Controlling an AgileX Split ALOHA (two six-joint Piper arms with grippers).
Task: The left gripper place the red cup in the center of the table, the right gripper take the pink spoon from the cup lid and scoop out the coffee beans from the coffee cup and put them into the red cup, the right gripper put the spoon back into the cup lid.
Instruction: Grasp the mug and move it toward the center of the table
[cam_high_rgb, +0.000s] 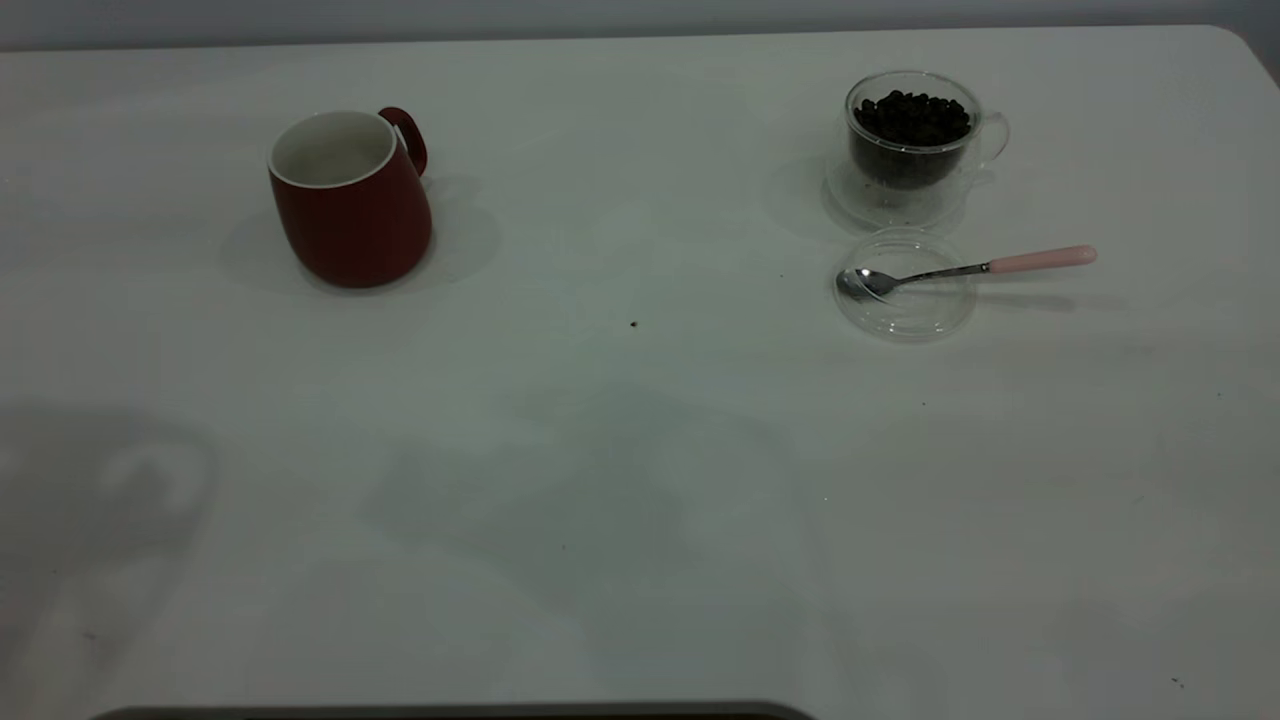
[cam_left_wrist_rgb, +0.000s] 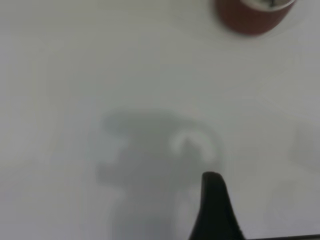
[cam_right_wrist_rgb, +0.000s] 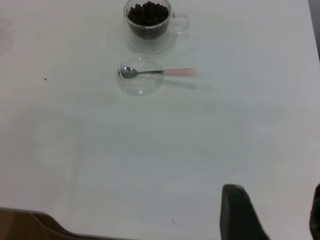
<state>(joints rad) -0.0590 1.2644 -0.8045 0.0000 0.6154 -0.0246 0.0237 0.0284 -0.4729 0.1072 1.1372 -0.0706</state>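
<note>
The red cup (cam_high_rgb: 350, 200) stands upright at the table's (cam_high_rgb: 640, 450) far left, white inside, its handle turned to the back; its base shows in the left wrist view (cam_left_wrist_rgb: 252, 17). The coffee cup (cam_high_rgb: 915, 145) with coffee beans (cam_high_rgb: 912, 118) stands far right. Just in front of it lies the cup lid (cam_high_rgb: 905, 300) with the pink spoon (cam_high_rgb: 975, 268) across it, bowl in the lid, pink handle sticking out to the right. My right gripper (cam_right_wrist_rgb: 275, 205) hangs open over bare table, well short of the spoon (cam_right_wrist_rgb: 157, 72). Only one finger (cam_left_wrist_rgb: 214, 200) of my left gripper (cam_left_wrist_rgb: 270, 205) shows, far from the red cup.
Neither arm shows in the exterior view; only their shadows fall on the near half of the table. A few tiny dark specks (cam_high_rgb: 633, 324) dot the white top. A dark edge (cam_high_rgb: 450, 712) runs along the table's near side.
</note>
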